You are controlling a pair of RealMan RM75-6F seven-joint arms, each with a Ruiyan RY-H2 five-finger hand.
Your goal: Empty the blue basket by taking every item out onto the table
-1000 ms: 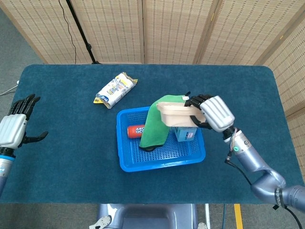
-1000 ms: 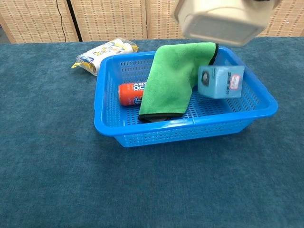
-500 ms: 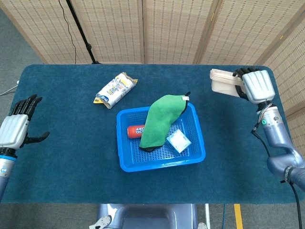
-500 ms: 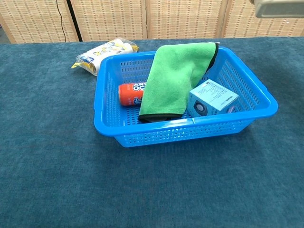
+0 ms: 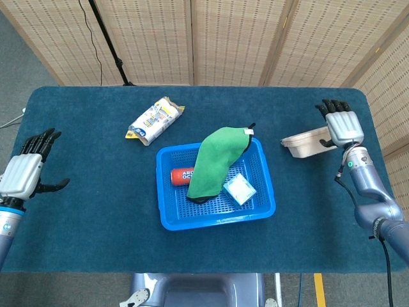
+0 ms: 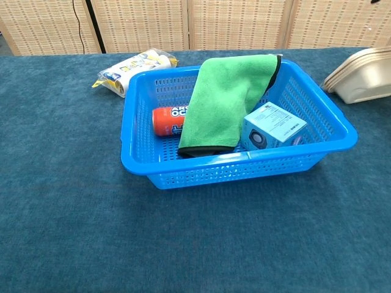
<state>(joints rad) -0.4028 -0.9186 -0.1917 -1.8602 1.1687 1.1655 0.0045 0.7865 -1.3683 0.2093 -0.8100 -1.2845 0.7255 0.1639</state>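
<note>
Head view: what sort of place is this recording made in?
Likely a lab or staged test area, not a home. A table covered in dark teal cloth stands before woven folding screens, with a black stand and cable behind it, and a robot hand at each side.

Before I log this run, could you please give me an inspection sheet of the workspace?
Surface: dark blue table.
Job's things: blue basket holds green cloth, orange can, light blue box; beige container out on the table, tilted; snack packet out beyond the basket.
Clutter: nothing seen.
Hands: left hand holds nothing, fingers apart; right hand above the container's right end, fingers extended.
Cables: black cable by a stand behind the table.
Surroundings: wicker screens.
</note>
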